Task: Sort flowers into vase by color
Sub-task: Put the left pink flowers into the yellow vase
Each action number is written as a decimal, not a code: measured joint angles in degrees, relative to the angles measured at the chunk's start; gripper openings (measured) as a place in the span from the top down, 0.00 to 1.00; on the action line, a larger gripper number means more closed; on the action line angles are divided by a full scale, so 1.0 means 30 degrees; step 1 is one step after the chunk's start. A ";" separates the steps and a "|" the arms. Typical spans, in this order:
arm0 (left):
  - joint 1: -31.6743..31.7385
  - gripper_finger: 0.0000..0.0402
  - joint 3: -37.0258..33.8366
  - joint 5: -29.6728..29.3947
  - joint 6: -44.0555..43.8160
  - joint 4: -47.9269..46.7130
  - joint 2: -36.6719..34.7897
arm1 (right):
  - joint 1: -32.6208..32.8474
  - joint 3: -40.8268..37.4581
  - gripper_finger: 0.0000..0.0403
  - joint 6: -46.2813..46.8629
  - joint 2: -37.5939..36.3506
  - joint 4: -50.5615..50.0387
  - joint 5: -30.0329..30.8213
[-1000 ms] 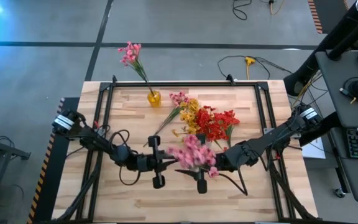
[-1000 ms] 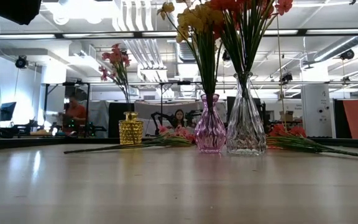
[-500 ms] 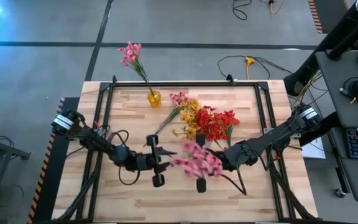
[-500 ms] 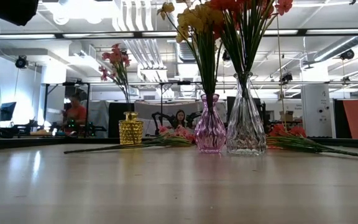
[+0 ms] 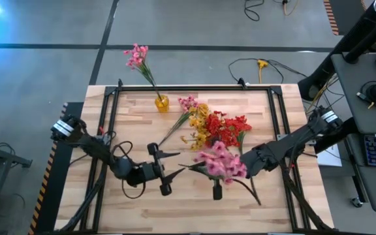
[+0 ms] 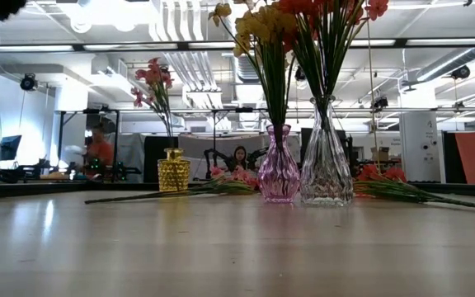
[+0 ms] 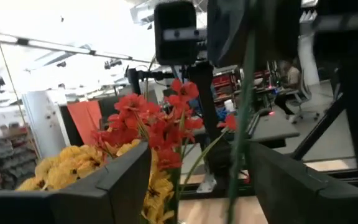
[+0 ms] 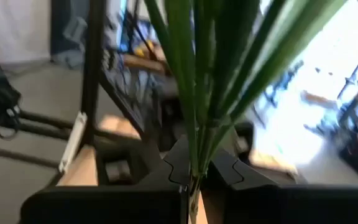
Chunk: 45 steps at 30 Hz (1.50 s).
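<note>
Both fingers of right pincer [image 8: 194, 180] clamp pink flowers [image 5: 217, 163]; left pincer [image 5: 168, 164] gapes.

A pale wooden butcher-block table [image 5: 142, 209] with a black metal frame around its edges carries three vases toward its far side: a small yellow textured glass vase [image 6: 172, 174] holding a pink spray, a pink-tinted bulbous glass vase [image 6: 278, 176] holding yellow blossoms, and just beside it a clear ribbed glass vase [image 6: 326, 169] holding red blossoms. A loose pink-flowered spray with a long thin green stem [image 5: 175, 125] lies flat on the wood between the yellow vase and the pink-tinted one. More long green stems with reddish blooms [image 6: 402, 191] lie on the tabletop on the other side of the clear vase.
</note>
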 joint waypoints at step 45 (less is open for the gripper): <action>0.2214 0.49 0.5337 0.8049 -0.8296 -1.2061 -0.0908 | 0.0095 0.3043 0.97 0.7309 0.2683 -0.9434 -0.1785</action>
